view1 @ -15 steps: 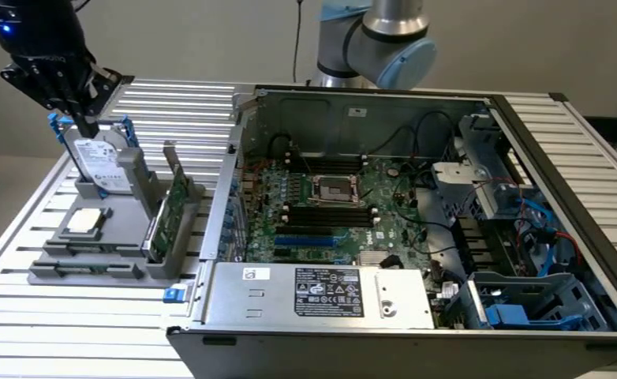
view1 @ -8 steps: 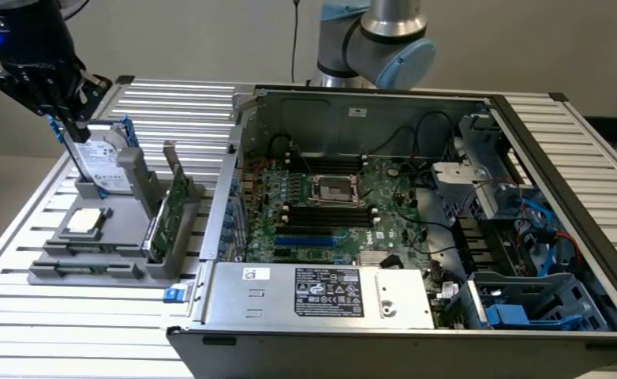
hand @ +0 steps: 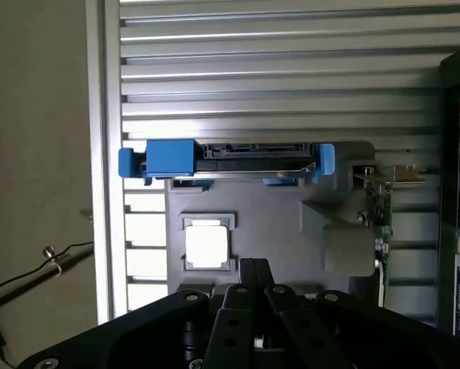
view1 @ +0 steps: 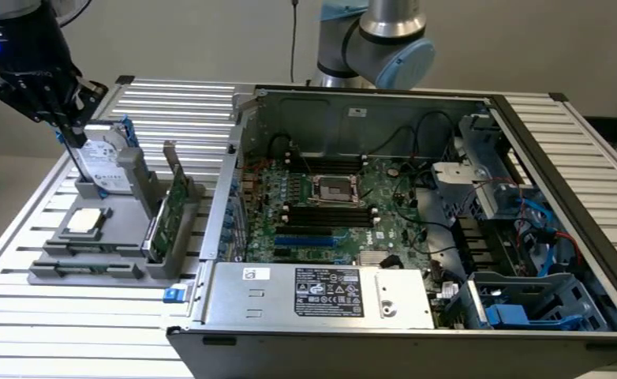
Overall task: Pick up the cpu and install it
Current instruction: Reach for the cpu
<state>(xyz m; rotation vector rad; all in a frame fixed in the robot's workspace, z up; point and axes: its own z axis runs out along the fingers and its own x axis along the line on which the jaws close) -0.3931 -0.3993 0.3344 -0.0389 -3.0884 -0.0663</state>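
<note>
The cpu (view1: 85, 222) is a small flat square chip that lies in its pocket on the grey holder (view1: 129, 207), at the exterior view's left. In the wrist view the cpu (hand: 207, 246) shows as a bright square in a grey frame. My gripper (view1: 74, 140) hangs above the holder, near the upright hard drive (view1: 103, 164) and apart from the cpu. Its fingers (hand: 255, 270) are shut together with nothing between them. The metal-framed socket (view1: 338, 189) sits in the middle of the motherboard inside the open computer case (view1: 414, 308).
A long green circuit card (view1: 172, 207) stands on edge in the holder beside the case wall. The hard drive's blue bracket (hand: 168, 157) lies just past the cpu in the wrist view. Everything rests on a slatted metal table (view1: 66, 332). Another robot arm's base (view1: 377, 39) stands behind the case.
</note>
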